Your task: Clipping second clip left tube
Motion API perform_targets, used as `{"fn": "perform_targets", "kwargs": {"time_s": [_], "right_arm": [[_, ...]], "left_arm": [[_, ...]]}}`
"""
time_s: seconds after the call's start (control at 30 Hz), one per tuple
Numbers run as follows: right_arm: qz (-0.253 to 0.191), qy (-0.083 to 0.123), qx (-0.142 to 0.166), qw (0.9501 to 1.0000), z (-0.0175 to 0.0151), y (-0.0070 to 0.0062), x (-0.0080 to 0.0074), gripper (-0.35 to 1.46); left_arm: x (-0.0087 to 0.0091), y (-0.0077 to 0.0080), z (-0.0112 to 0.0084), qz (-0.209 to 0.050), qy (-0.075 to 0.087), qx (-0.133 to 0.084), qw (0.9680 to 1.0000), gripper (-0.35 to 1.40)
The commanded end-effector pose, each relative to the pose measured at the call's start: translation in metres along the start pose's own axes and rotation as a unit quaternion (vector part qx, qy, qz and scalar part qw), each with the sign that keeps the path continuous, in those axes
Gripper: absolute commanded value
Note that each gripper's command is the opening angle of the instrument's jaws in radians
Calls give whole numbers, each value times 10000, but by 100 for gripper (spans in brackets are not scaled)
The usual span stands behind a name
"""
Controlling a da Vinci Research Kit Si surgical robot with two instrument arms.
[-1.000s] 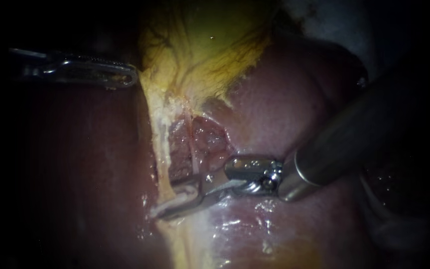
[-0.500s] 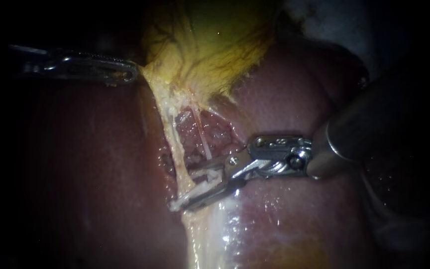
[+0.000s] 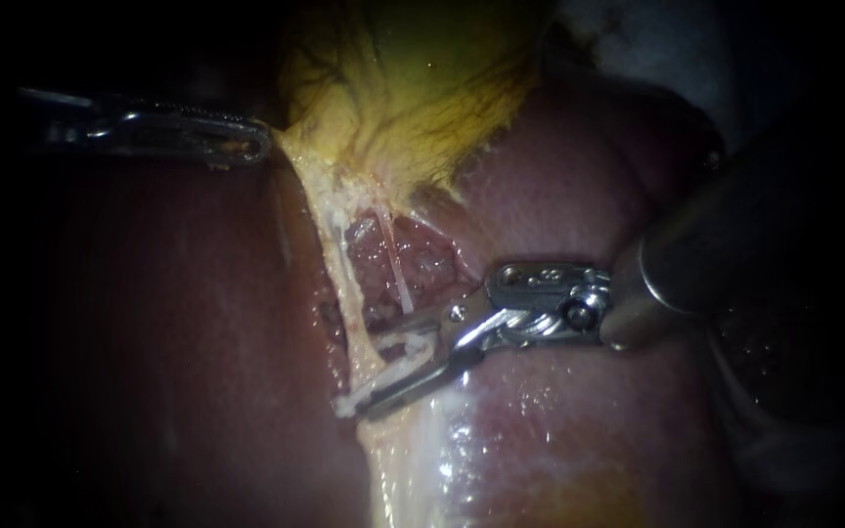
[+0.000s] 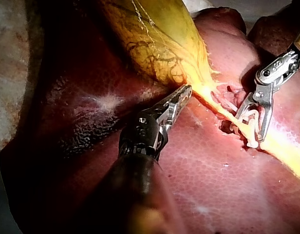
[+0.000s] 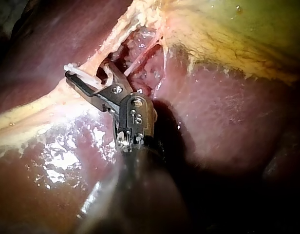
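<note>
Liver [image 3: 579, 196] fills the view, with the yellow-green gallbladder [image 3: 422, 88] lying on it. The left instrument [image 3: 251, 147] has its hand pressed together, pinching the gallbladder's lower edge. The right instrument [image 3: 376, 372] has its hand spread around a white clip [image 3: 352, 399], gripping it from both sides. The clip straddles the left tube [image 3: 339, 284], a pale strand running down from the gallbladder, just beside a thinner strand [image 3: 398, 274].

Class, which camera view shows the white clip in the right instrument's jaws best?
The left wrist view: the clip shows both white arms around the left tube between the right instrument's jaws. The endoscope view shows it flattened along the jaws; the right wrist view shows mainly its tip.
</note>
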Motion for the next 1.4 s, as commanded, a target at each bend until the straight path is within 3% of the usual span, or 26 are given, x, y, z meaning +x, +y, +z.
{"fn": "perform_targets", "kwargs": {"time_s": [0.03, 0.13, 0.5, 0.8, 1.07, 1.4], "right_arm": [[44, 23, 26, 10000, 0, 0, 0, 60], [161, 64, 116, 9998, -1, -1, 2, 60], [361, -109, 396, 9985, -1, 0, 7, 58], [561, 258, 679, 9958, 13, -1, 12, 57], [763, 715, 1089, 9885, 19, -4, 15, 57], [847, 868, 1665, 9786, 25, -24, 14, 55]], "left_arm": [[0, 0, 0, 0, 0, 0, 10000, -35], [0, 0, 0, 0, 0, 0, 10000, -35], [0, 0, 1, 0, -1, -4, 10000, -35], [0, 0, 2, -1, -1, -7, 10000, -35], [0, -1, 4, -1, -3, -13, 10000, -35], [0, 0, 5, 0, -3, -14, 10000, -35]]}}
